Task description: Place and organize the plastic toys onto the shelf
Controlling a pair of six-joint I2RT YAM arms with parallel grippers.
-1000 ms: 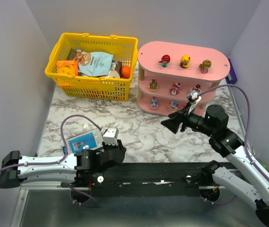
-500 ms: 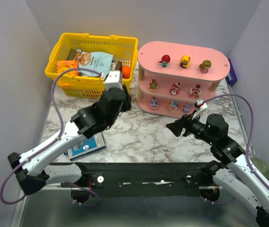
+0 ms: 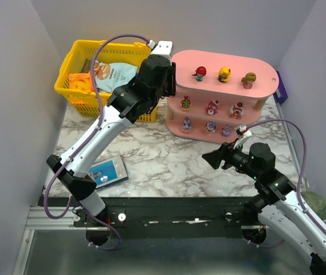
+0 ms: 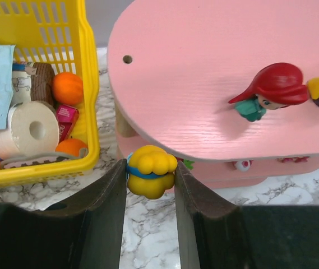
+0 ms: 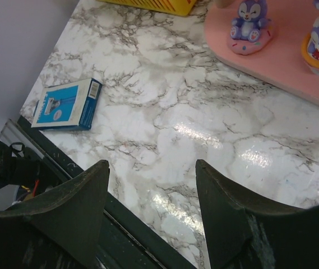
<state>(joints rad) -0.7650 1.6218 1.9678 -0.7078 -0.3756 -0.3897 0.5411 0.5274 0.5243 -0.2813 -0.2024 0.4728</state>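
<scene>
Yellow figurine point(image 4: 151, 178) between left gripper point(image 4: 151, 167) jaws, clenched: likely light, rigid, slick; pinch midsection. Right gripper point(image 5: 151, 168) released, empty.

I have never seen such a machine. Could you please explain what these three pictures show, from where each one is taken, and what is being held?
This is a robot with two arms bolted to a marble table. One picture looks down from above and behind the arms. The other two come from a camera on each wrist; the dark shapes at their bottom are that arm's own jaws. On the table are a pink shelf with small toys on all three levels, a yellow basket of packets, and a flat blue box. The left arm stretches to the shelf's end, its jaws shut on a yellow toy. The right arm hovers over the table, jaws open and empty.
</scene>
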